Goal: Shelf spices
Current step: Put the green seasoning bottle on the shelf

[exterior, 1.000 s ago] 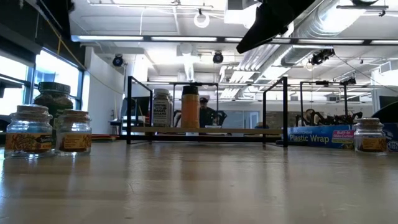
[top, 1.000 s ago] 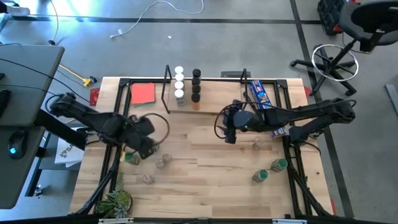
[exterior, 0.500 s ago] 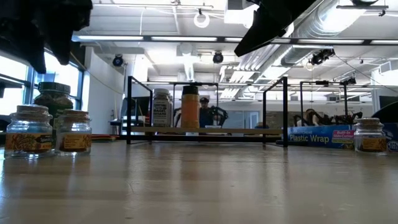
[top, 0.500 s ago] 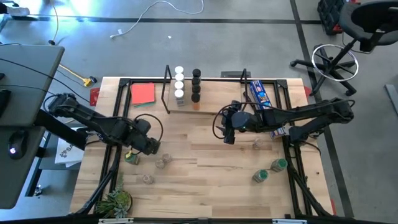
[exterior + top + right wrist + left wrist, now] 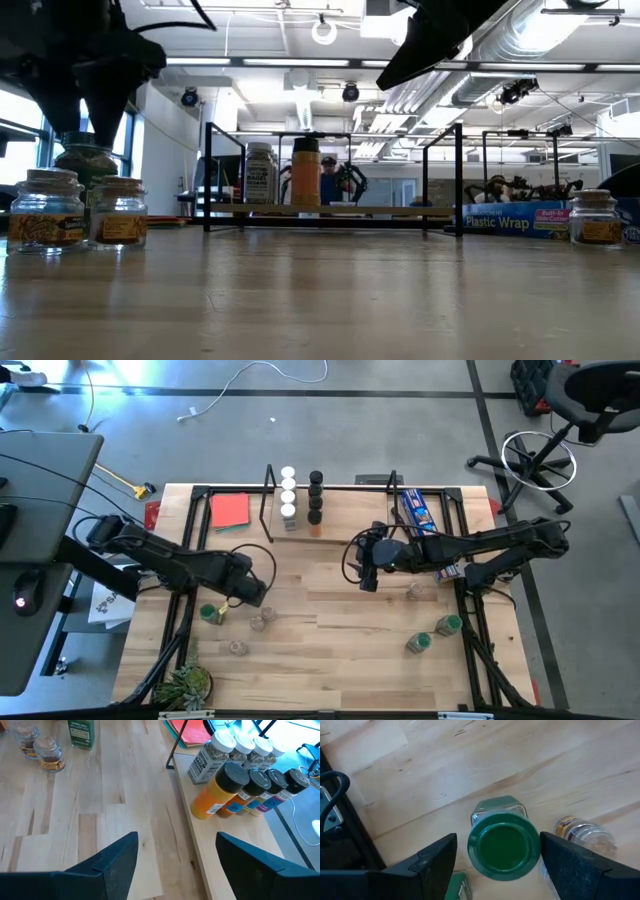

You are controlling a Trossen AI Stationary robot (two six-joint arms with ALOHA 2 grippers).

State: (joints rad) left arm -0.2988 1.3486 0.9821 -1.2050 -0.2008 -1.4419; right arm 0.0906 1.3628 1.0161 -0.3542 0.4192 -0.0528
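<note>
My left gripper (image 5: 497,837) is open and points down over a green-lidded spice jar (image 5: 504,844), one finger on either side of the lid and clear of it. That jar (image 5: 210,613) stands near the table's left edge, with two clear-lidded jars (image 5: 258,622) beside it. My right gripper (image 5: 366,572) hangs open above bare table in front of the shelf (image 5: 300,525), touching nothing. The shelf (image 5: 225,850) carries a row of white-lidded jars (image 5: 220,751) and a row of black-lidded jars (image 5: 235,780). Three more jars (image 5: 447,625) stand on the table's right side.
A red card (image 5: 230,510) lies left of the shelf and a long blue packet (image 5: 415,510) to its right. A small plant (image 5: 185,682) sits at the near left corner. Black frame rails (image 5: 190,530) run along the table's edges. Bare wood spans the table's middle.
My left gripper has come down from above toward the green-lidded jar and shifted a little toward the table's right. The jars have stayed where they were.
</note>
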